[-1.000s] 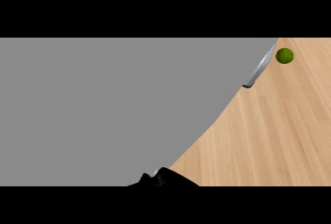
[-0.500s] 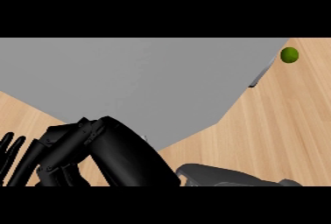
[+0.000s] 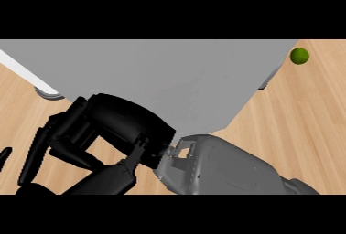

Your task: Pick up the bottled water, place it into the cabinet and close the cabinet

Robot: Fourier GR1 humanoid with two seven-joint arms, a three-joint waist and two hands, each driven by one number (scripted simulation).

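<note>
Grey fills most of the head view: a broad flat cabinet panel (image 3: 169, 77) spreads from the top edge down toward the middle, with one metal handle (image 3: 47, 93) at its left edge and another handle (image 3: 265, 82) at its right edge. Pale wood of the desk (image 3: 304, 123) shows on either side of the panel.

A black hand (image 3: 111, 125) lies at the lower left, right up against the panel's lower edge, its palm block overlapping the grey surface. Its fingers (image 3: 51, 146) hang down and left, bent at the knuckles; whether they curl round anything cannot be told, and which hand it is cannot be told either. A grey forearm (image 3: 223, 169) comes in from the lower edge at the right of centre and joins this hand at the wrist.

The bottled water shows nowhere. A small green round fruit (image 3: 299, 55) lies on the desk at the upper right, beside the panel's right handle and well apart from the hand.
</note>
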